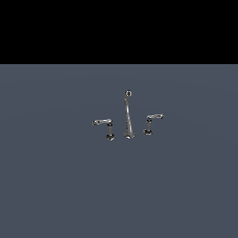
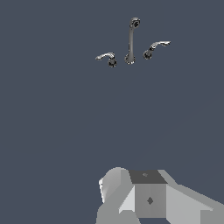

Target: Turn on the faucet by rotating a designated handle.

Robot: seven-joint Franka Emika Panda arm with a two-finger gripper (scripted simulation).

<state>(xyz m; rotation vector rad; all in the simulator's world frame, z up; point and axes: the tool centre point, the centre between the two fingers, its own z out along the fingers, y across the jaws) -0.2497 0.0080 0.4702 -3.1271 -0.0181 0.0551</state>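
The faucet is a small chrome three-piece set on a flat grey floor. Its tall thin spout (image 1: 128, 116) stands in the middle, with a ring-like tip. The handle (image 1: 148, 124) is the short post at the exterior view's right, its lever pointing right. The twin handle (image 1: 109, 130) stands at the left with a longer lever pointing left. The wrist view shows the spout (image 2: 131, 41), the handle (image 2: 151, 50) and the twin (image 2: 110, 58) far off. My gripper (image 2: 148, 197) shows only as grey blocks at the picture's edge, far from the faucet. Its fingertips are not visible.
The grey floor (image 1: 56, 186) stretches flat all around the faucet. A black background lies beyond its far edge. My arm is not in the exterior view.
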